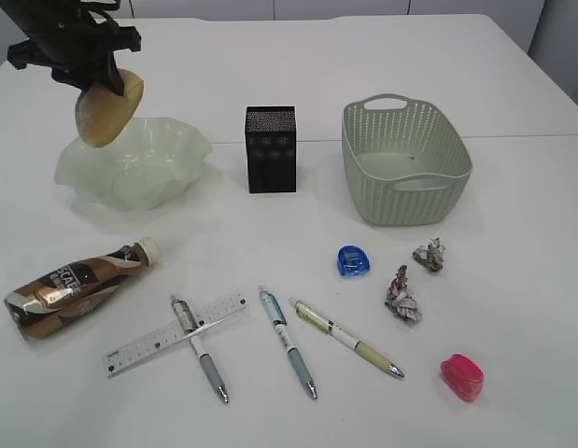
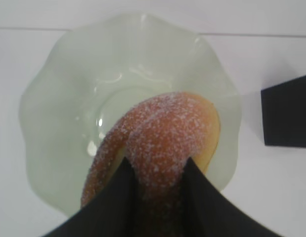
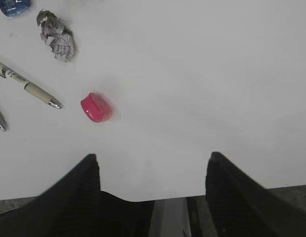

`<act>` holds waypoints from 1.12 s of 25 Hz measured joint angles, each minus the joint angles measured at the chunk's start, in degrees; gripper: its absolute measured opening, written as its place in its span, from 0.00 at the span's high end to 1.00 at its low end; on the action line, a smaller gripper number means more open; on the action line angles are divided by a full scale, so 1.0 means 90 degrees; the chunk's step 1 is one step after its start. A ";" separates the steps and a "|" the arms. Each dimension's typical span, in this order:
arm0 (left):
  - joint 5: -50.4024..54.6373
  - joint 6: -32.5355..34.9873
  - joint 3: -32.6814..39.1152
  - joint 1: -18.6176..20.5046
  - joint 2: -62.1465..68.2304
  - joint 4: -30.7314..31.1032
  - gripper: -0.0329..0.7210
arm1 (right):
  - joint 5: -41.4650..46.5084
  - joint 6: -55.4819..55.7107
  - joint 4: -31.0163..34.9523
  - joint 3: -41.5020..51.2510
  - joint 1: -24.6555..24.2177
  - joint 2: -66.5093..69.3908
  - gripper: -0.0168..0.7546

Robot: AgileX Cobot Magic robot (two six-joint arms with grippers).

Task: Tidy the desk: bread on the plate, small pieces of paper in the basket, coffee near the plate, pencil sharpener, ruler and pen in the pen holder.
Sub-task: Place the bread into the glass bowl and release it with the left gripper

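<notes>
The left pincer (image 2: pixel 157 170) grips the bread (image 2: pixel 162 136) above the plate (image 2: pixel 54 89), toward its rim; released here, the bun could roll onto the bench (image 1: pixel 513 308). The right pincer (image 3: pixel 153 173) stands wide, empty.

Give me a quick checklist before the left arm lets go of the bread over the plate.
1. Grip: left tool is closed on the bread. Ok.
2. Position: in the left wrist view the bread hangs over the plate, toward one side of it rather than the centre. Ok, though off-centre.
3. Height: in the exterior view the bread looks clear above the plate's rim; the exact gap is unclear. Cannot tell.
4. Plate interior: nothing in it. Ok.
5. Pen holder: stands apart from the plate, outside the drop path. Ok.
6. Right tool: open, holding nothing, above the desk near the pink sharpener. Ok.
</notes>
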 joint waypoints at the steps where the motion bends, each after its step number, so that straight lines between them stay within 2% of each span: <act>1: -0.0206 0.0000 0.0000 0.0000 0.0063 -0.0031 0.74 | 0.0000 0.0000 0.0014 0.0000 0.0000 0.0000 0.30; 12: -0.0708 0.0000 0.0000 0.0000 0.0995 -0.0028 0.73 | 0.0000 0.0000 0.0154 0.0000 0.0000 0.0000 0.30; 19: -0.0868 0.0037 0.0000 0.0000 0.1165 0.0082 0.67 | 0.0000 0.0000 0.0209 0.0000 0.0000 0.0000 0.30; 23: -0.0938 0.0061 0.0000 0.0000 0.1195 0.0232 0.52 | 0.0000 0.0000 0.0222 0.0000 0.0000 0.0000 0.30; 28: -0.0974 0.0061 0.0000 0.0000 0.1267 0.0530 0.16 | -0.0012 0.0000 0.0222 0.0000 0.0000 0.0000 0.30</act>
